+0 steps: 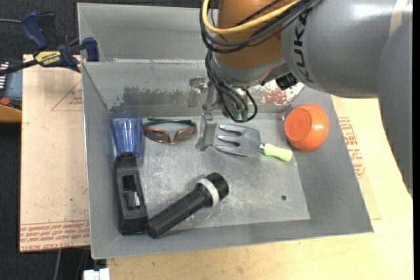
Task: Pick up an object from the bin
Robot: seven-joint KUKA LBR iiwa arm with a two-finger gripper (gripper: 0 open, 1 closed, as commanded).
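Grey metal forms the bin (289,206), its sloped walls closing round a flat, scuffed floor on which a handful of loose things lie well spread. Across its upper right comes the arm (354,36), a thick silver limb reaching in from the right, with a rounded orange cover (252,23) on its wrist and yellow and black cables (206,10) looped round that cover.

Below the cover the gripper (210,141) points straight down at the middle of the floor. Whether it is set wide or narrow I cannot tell, and nothing shows held in it.

Near the front wall lies a black torch (187,206) with a pale band behind its head, slanting from lower left to upper right. Its tail end touches a black boxy device (129,197) that lies along the left wall.

A small hand fork (237,140), silvery tines and pale green handle, lies at mid floor just to the right of the gripper's tip. Its tines point left toward the gripper and its handle trails off to the right.

On the gripper's other side, close by, lie amber-lensed safety glasses (169,132). An orange bowl (306,126) sits to the right, beyond the fork's handle. A blue see-through tumbler (126,136) stands at the left, touching the device's far end.
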